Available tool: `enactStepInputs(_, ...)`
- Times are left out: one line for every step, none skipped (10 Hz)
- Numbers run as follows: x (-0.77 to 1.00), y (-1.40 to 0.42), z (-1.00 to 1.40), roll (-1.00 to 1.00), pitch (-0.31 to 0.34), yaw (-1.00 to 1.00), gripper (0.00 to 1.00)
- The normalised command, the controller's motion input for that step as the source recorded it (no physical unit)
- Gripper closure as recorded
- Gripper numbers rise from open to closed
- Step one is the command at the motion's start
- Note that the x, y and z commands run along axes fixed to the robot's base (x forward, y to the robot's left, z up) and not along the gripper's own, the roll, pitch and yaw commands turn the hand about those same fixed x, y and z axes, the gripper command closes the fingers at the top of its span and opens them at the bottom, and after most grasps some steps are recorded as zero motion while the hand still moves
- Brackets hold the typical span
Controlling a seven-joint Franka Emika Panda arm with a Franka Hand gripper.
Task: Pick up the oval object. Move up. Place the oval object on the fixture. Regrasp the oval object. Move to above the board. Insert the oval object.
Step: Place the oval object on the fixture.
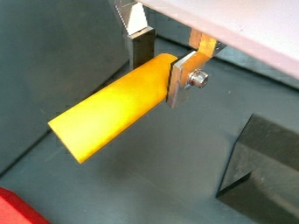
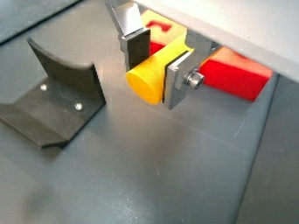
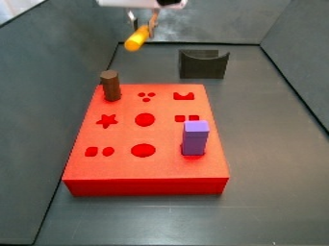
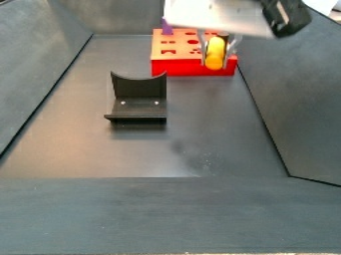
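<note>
Pinching the oval object [image 1: 111, 109] between its two silver finger plates, the gripper [image 1: 162, 70] is hanging near the top of the frame in both wrist views, with the yellow-orange peg sticking out to one side of the pads rather than hanging straight down. In a side view the gripper [image 3: 144, 8] is sitting at the upper edge, and the peg [image 3: 137, 38] is slanting downward just below it, clear of the floor. The grip is looking to be near one end of the peg, so most of its length is cantilevering away from the fingers [image 2: 177, 77].

Further out, the fixture [image 2: 52, 94] is lying at the left of the wrist frame, apart from the peg, its curved notch open and unoccupied; in a side view it [image 4: 136, 98] is standing left of centre. The board [image 3: 148, 139] is filling the middle of the side frame, carrying a brown cylinder [image 3: 111, 86] and a purple block [image 3: 194, 136].

Judging from this, the placing is coming next. With such an off-centre hold, the peg could be pivoting in the pads on contact, landing askew in the notch or rolling off it.
</note>
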Motion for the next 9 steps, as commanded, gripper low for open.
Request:
enactStepInputs(-0.04,0.01,1.00,0.06,0.030,-0.02,1.00)
enactStepInputs(-0.03,0.02,0.96,0.06,0.031,-0.02,1.00)
enactStepInputs(-0.02,0.02,0.69,0.07,0.041,-0.02,1.00)
enactStepInputs(-0.02,0.02,0.58,0.08,0.047,-0.01,1.00)
enactStepInputs(-0.01,0.01,0.36,0.08,0.058,-0.01,1.00)
enactStepInputs(0.00,0.01,0.20,0.08,0.068,0.00,1.00)
enactStepInputs(1.00,-0.36,-0.29,0.10,0.234,0.64,1.00)
enactStepInputs(1.00,-0.36,-0.30,0.11,0.236,0.62,1.00)
enactStepInputs(1.00,-0.29,-0.25,0.10,0.179,0.42,1.00)
